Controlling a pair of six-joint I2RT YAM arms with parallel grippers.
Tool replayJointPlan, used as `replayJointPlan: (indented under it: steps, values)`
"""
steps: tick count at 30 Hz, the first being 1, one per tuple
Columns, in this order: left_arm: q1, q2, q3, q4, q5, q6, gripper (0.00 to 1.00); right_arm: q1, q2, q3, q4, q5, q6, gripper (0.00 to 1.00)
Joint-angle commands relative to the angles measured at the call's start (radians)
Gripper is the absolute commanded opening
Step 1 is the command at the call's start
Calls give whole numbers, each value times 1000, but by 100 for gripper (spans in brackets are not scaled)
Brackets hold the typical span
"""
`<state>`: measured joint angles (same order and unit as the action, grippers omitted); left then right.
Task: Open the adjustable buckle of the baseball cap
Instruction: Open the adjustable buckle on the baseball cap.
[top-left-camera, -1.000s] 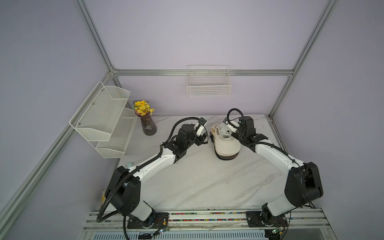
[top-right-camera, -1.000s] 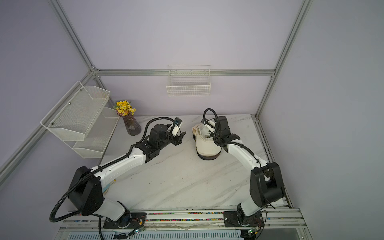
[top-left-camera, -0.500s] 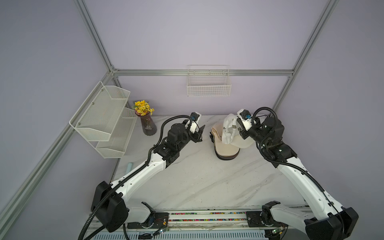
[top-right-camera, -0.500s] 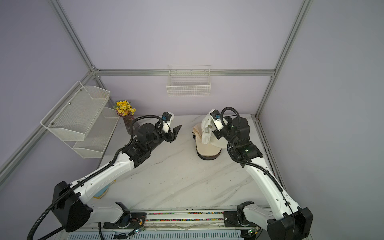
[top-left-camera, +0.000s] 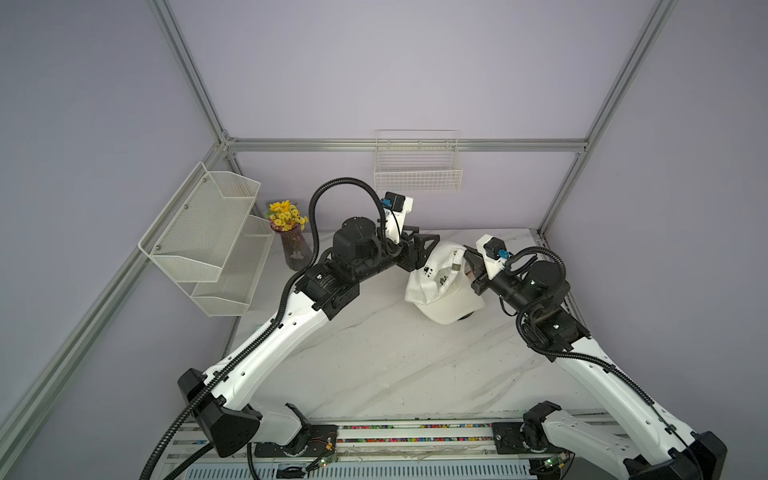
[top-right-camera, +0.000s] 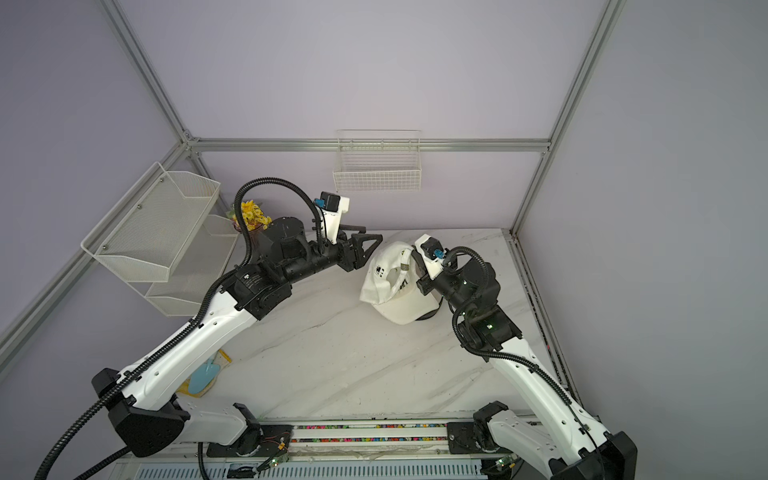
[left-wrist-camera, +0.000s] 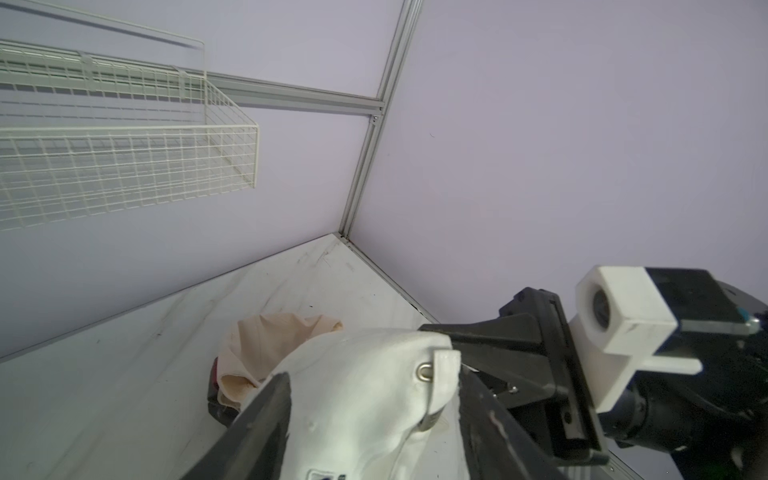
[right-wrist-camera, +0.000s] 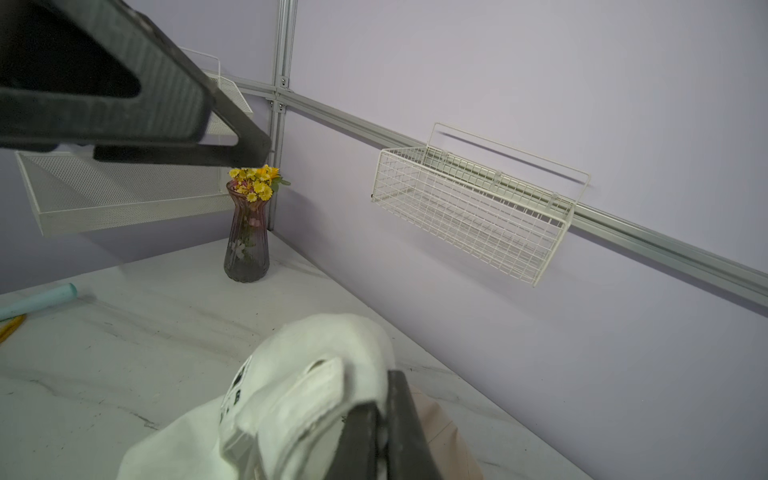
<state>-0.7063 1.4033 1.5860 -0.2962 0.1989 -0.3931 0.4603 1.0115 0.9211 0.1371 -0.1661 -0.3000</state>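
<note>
- The baseball cap (top-left-camera: 440, 282) has been raised off the bench (top-left-camera: 374, 353) and hangs between the two grippers, with its buckle (left-wrist-camera: 426, 372) exposed.
- The right jaws stay clamped on its rear band.
- The left jaws, wide, have moved in to straddle it, so freeing the strap seems next.

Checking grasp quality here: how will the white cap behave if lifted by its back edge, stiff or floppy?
Probably floppy: the crown of the white baseball cap creases and sags below where the right gripper pinches its back edge. Likely light, since that single pinch holds the back up. The brim shows a smooth curve, so probably stiffer.
</note>
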Motion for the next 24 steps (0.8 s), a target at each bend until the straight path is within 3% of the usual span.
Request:
replayJointPlan:
  steps: [1, 6, 14, 24]
  values:
    - [-15, 63, 124, -126, 112, -119, 64, 77, 16, -2, 105, 142, -47, 0]
    - [-33, 161, 303, -335, 88, -98, 61, 149, 54, 13, 131, 245, -107, 0]
    - [-39, 191, 347, -447, 59, -101, 51, 218, 92, 20, 206, 407, -175, 0]
    - [-40, 222, 391, -488, 30, -96, 48, 248, 95, 19, 217, 429, -215, 0]
